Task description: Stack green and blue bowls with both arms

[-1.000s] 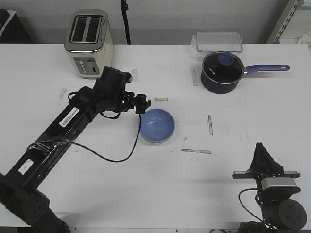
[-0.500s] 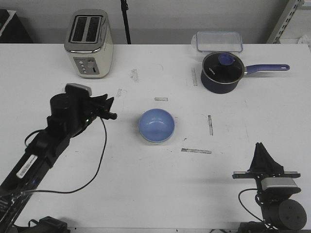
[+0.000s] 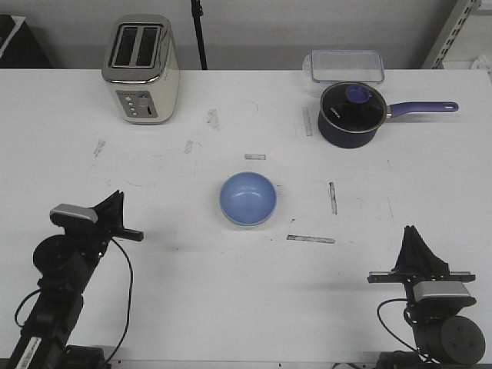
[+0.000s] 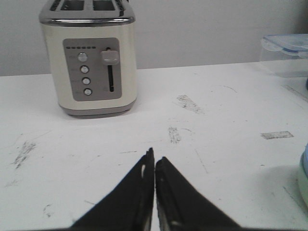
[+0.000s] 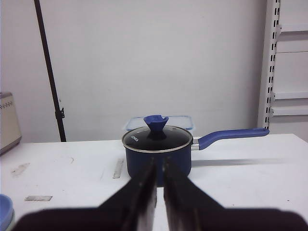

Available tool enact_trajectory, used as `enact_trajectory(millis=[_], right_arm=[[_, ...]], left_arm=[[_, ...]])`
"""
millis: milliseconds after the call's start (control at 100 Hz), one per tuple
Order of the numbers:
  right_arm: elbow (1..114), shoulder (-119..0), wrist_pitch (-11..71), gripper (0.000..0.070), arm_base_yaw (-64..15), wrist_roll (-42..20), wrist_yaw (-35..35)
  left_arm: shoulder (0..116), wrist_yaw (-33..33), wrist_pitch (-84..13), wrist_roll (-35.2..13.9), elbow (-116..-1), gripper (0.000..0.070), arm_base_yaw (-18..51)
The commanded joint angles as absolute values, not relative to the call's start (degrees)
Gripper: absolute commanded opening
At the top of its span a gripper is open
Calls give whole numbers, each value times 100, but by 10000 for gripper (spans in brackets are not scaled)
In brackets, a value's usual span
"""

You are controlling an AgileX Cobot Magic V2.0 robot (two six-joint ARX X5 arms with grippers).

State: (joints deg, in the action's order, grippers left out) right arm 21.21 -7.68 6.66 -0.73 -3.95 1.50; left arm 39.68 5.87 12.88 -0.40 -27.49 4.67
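The blue bowl sits in the middle of the table, nested in the mint green bowl, of which only a pale edge shows under its near side. Both show at the edge of the left wrist view: green wall with the blue rim above. The blue rim also shows in the right wrist view. My left gripper is shut and empty at the near left, far from the bowls. My right gripper is shut and empty at the near right.
A cream toaster stands at the far left. A dark navy saucepan with a lid and long handle stands at the far right, with a clear plastic box behind it. Tape strips lie near the bowls.
My left arm has pulled back from beside the bowls to the near left of the table. The bowls and the right arm have not moved.
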Motion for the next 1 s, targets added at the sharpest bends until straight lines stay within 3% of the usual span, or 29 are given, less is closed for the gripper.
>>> enact_trajectory(millis=[0, 310, 520, 860, 990], right_arm=[[2130, -753, 609, 15, -80, -469, 150], [2130, -751, 609, 15, -80, -469, 150], [2130, -751, 609, 15, -80, -469, 150], [2130, -751, 609, 15, -80, -469, 150], [2130, -751, 609, 16, -80, -469, 150]], left_arm=[[3607, 569, 1376, 62, -2493, 1, 390], [1970, 532, 303, 60, -1962, 2, 178], [1247, 532, 268, 60, -1962, 2, 178], [694, 530, 211, 86, -1962, 2, 178], [692, 139, 128, 89, -1942, 3, 178]])
